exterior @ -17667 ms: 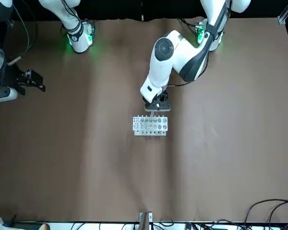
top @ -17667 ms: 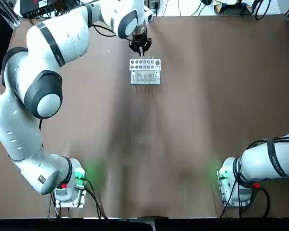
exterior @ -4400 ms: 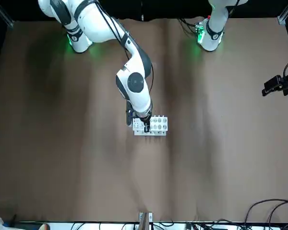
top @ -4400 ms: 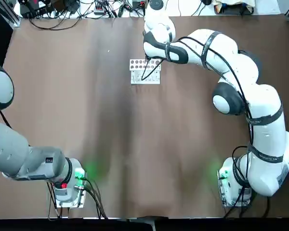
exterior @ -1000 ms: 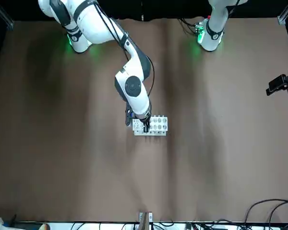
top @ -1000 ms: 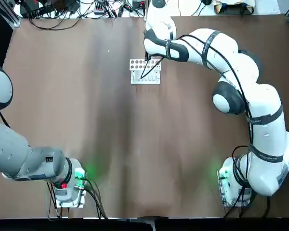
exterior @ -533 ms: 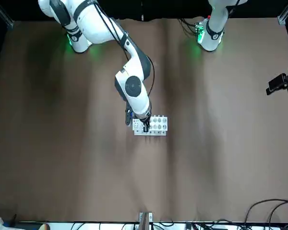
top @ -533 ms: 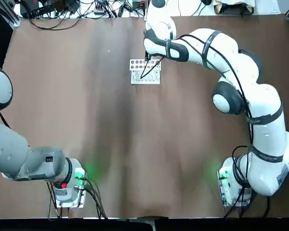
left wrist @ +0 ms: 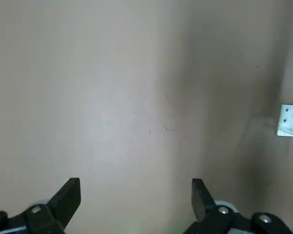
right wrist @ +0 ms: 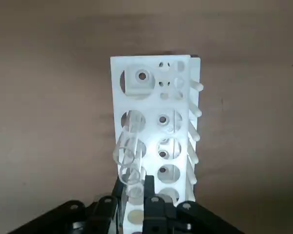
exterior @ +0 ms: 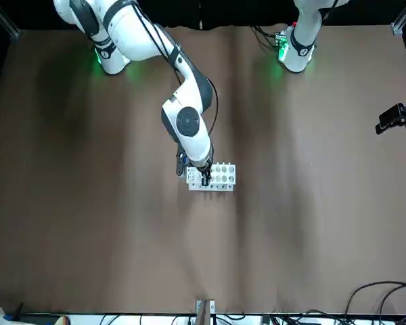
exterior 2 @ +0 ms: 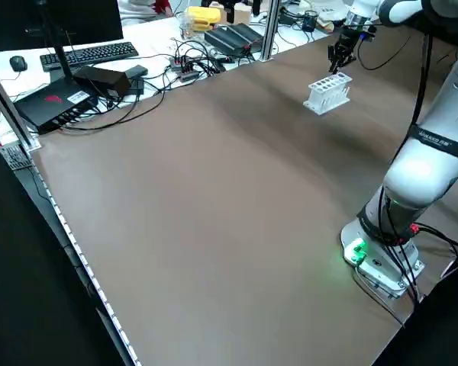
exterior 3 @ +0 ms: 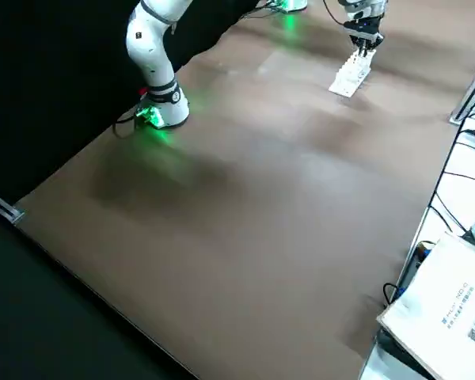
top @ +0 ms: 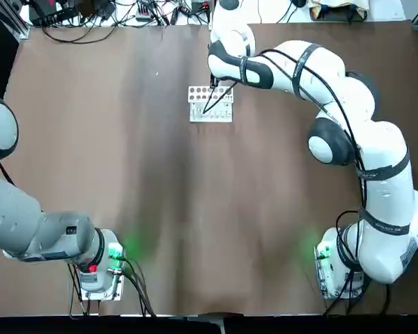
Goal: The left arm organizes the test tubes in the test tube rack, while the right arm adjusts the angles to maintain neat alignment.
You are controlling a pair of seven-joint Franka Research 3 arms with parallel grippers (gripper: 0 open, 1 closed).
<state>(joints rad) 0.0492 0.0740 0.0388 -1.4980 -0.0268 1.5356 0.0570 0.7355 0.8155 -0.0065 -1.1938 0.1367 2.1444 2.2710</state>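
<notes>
Cable-strapped right gripper (right wrist: 134,197) clamped on thin clear glass tube (right wrist: 128,156), leaning over small white holed rack (right wrist: 158,124) (near bench's far edge).

top: overhead, looking straight down, bases at bottom
front: opposite, high, facing robot
sides: raised, diagonal
wrists: close
shared: rack (top: 210,103) on table (top: 195,209) in all

1. The right arm (top: 348,97), strapped with black cables, reaches in a long arc across the counter, its wrist pointing down.
2. The right pincer (right wrist: 135,197) has its fingers (right wrist: 149,204) closed on a glass tube (right wrist: 128,156).
3. The left arm (top: 14,216) is folded back at the counter's edge.
4. The left pincer (left wrist: 136,200) is spread wide, holding nothing.
</notes>
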